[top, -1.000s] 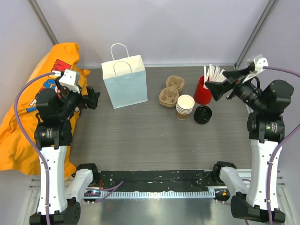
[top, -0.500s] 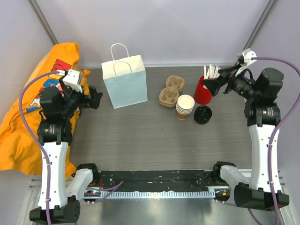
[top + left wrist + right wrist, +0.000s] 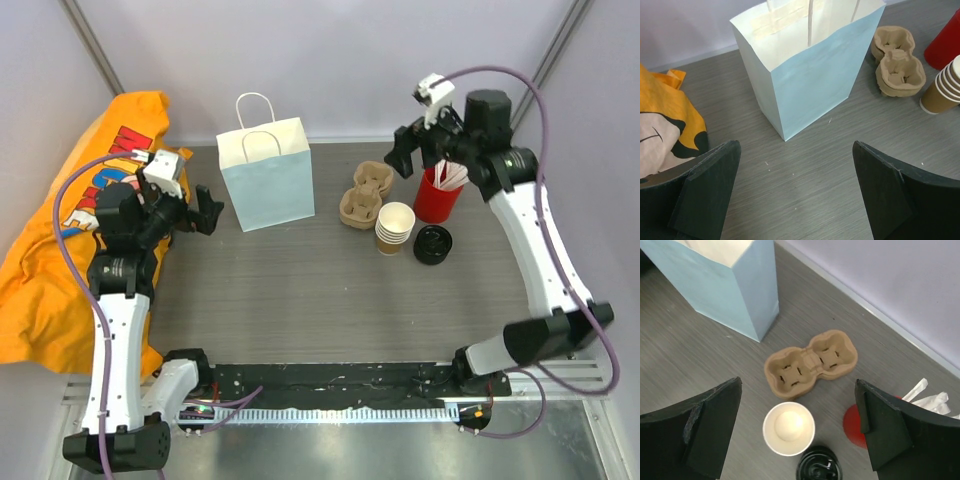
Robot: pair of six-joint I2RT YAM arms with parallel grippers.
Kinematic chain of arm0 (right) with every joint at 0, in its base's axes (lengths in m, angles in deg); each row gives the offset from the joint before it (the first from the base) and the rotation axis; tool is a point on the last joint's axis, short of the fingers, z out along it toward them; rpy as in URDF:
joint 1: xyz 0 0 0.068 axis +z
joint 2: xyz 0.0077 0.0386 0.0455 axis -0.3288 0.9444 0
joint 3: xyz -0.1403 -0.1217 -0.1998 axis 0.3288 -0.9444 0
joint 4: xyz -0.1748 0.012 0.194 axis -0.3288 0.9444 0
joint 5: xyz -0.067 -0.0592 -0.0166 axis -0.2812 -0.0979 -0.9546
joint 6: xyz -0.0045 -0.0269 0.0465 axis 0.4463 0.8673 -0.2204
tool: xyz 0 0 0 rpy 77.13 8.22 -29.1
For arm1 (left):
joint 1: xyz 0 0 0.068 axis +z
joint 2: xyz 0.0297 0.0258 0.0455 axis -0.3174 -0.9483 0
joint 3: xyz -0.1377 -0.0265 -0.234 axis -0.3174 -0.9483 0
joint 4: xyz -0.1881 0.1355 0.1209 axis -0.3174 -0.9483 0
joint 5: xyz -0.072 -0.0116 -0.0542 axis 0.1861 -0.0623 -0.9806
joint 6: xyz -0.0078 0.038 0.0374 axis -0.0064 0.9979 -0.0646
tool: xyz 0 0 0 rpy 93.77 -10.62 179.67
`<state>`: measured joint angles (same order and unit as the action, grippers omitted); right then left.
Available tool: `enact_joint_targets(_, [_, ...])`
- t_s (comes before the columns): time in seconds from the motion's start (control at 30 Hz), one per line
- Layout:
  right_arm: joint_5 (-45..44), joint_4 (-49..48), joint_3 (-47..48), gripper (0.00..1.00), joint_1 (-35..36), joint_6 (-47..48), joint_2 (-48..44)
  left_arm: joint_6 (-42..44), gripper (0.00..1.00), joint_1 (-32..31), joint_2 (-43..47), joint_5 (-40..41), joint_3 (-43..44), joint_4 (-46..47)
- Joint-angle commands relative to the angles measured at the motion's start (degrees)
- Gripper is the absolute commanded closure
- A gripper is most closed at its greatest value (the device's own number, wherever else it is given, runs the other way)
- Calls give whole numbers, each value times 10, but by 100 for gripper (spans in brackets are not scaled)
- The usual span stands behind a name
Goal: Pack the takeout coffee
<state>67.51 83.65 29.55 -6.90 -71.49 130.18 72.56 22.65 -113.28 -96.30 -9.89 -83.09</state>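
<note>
No lidded coffee shows anywhere; nearest me sit the loose lid [image 3: 433, 244] and cup stack [image 3: 395, 228], side by side. Beyond, my left gripper [image 3: 203, 208] hovers spread beside the bag [image 3: 266, 173]; my right gripper [image 3: 418, 155], spread too, should centre over the pulp cup carrier before dropping.

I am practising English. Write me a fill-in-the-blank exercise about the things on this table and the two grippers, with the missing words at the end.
1. The paper bag that stands upright is light ____ in colour.
2. The pulp cup carrier has ____ wells for cups.
3. The cup that holds the white sticks is ____ on the outside.
4. The left gripper and the right gripper hold nothing, and both are ____ now.

Missing words: blue; two; red; open
</note>
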Motion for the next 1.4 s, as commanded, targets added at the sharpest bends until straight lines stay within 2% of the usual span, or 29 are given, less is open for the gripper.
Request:
enact_joint_targets(0.0, [-82,97,144,4,31,75,129,18,0,0,2,15,-15,19])
enact_joint_targets(0.17, [-118,165,304,7,33,114,284,20,0,1,-4,27,-30,15])
enact_joint_targets(0.2, [-119,193,361,8,33,121,334,18,0,1,-7,28,-31,14])
enact_joint_targets(0.23, [-123,197,374,10,34,128,347,15,0,3,-9,28,-31,15])
enact_joint_targets(0.37, [-137,202,387,11,44,195,398,12,0,6,-21,23,-26,5])
enact_joint_targets(0.53, [-140,232,419,14,55,222,461,6,0,14,-28,6,-24,-1])
enact_joint_targets(0.83, [-154,249,391,18,94,251,495,6,0,25,-34,-10,-29,-8])
enact_joint_targets(0.9, [-159,256,395,23,100,257,510,5,0,25,-35,-13,-27,-10])
enact_joint_targets(1.37, [-230,259,423,22,107,281,572,4,0,32,-46,-27,-29,-17])
